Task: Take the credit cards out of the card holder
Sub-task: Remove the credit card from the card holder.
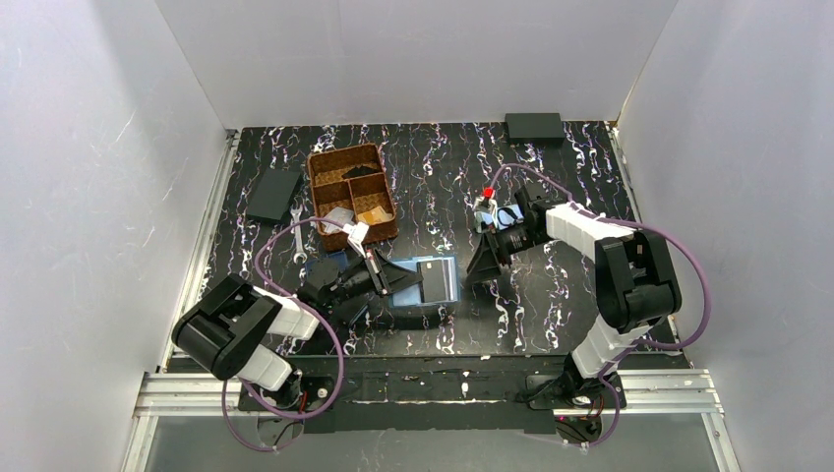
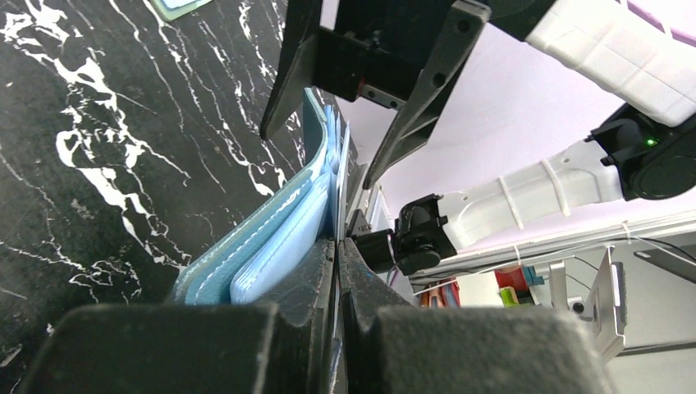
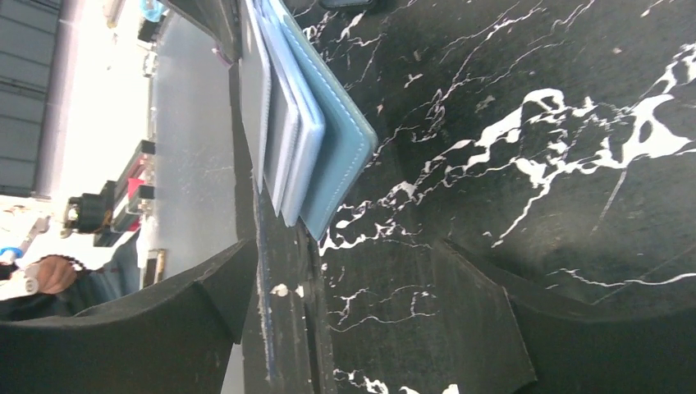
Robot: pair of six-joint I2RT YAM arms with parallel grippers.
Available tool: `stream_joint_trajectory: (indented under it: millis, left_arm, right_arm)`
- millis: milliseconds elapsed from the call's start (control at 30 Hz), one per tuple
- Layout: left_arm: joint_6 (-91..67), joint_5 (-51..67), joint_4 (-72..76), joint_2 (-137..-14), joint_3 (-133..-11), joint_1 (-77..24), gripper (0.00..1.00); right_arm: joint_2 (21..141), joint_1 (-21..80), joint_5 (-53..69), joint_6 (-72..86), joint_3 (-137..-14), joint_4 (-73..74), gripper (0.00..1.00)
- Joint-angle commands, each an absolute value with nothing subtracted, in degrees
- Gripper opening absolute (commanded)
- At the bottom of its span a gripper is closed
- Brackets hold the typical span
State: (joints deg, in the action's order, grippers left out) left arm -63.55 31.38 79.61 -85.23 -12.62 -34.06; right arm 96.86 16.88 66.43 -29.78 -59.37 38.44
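The steel-blue card holder (image 1: 439, 288) is held up off the table between the two grippers. In the left wrist view the card holder (image 2: 271, 238) shows its blue outside, lighter blue pockets and thin pale credit card edges (image 2: 342, 160). My left gripper (image 1: 390, 278) (image 2: 338, 246) is shut on a thin inner edge of the holder; I cannot tell whether a card is in the pinch. My right gripper (image 1: 482, 267) (image 3: 345, 250) is open, with its fingertips just short of the far end of the holder (image 3: 336, 123).
A brown divided tray (image 1: 325, 169) stands behind the left gripper, with pale cards (image 1: 346, 220) at its front. A black wallet (image 1: 273, 195) and a wrench (image 1: 298, 238) lie at the left. A black box (image 1: 534, 126) lies at the back right.
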Motion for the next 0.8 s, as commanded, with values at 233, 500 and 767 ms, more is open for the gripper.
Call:
stream_joint_trajectory:
  millis: [233, 500, 767]
  left_arm:
    - [-62.6, 33.5, 82.2, -84.3, -16.1, -36.0, 0.00]
    - [-62.6, 33.2, 82.3, -85.1, -16.6, -36.8, 0.00]
    - [-62.4, 32.2, 82.3, -85.1, -15.1, -36.8, 0.00]
  right_arm:
    - [97.0, 20.4, 75.1, -28.3, -58.6, 36.3, 0.85]
    - [97.9, 21.4, 76.8, -28.1, -59.4, 37.1, 0.55]
    - [98.2, 21.3, 76.4, -27.8, -59.9, 37.4, 0.03]
